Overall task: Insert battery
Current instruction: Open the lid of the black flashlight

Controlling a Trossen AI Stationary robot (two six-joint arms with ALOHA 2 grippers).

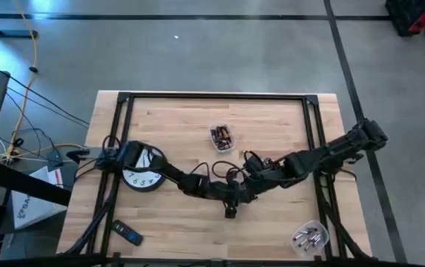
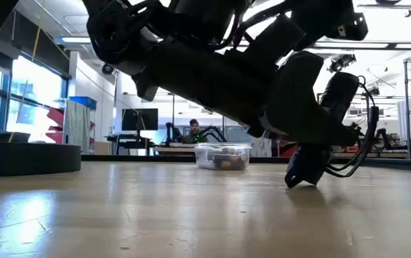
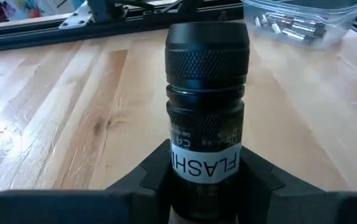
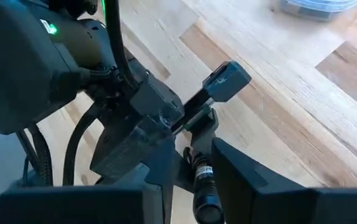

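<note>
A black flashlight (image 3: 206, 81) with a white label sits in my left gripper (image 1: 231, 199), near the middle of the table toward its near edge. Its knurled end points up. In the low view a gripper finger is down at the table top. My right gripper (image 4: 190, 199) reaches in from the right and is open. Its fingers stand on either side of the flashlight's tail end (image 4: 206, 208), and I cannot tell whether they touch it. No battery shows in either gripper. My left gripper pinches the flashlight's body at the white label band (image 3: 203, 165) between its two fingers (image 3: 150, 177). The flashlight runs on past the fingers and stands up. Its knurled end is clear of the table.
A clear tub of batteries (image 1: 222, 138) stands at the far middle. A second clear tub (image 1: 310, 237) is near the right front corner. A round clock (image 1: 142, 172) lies under the left arm, and a small dark remote (image 1: 127, 233) lies at the front left. A black frame (image 1: 219, 96) edges the table.
</note>
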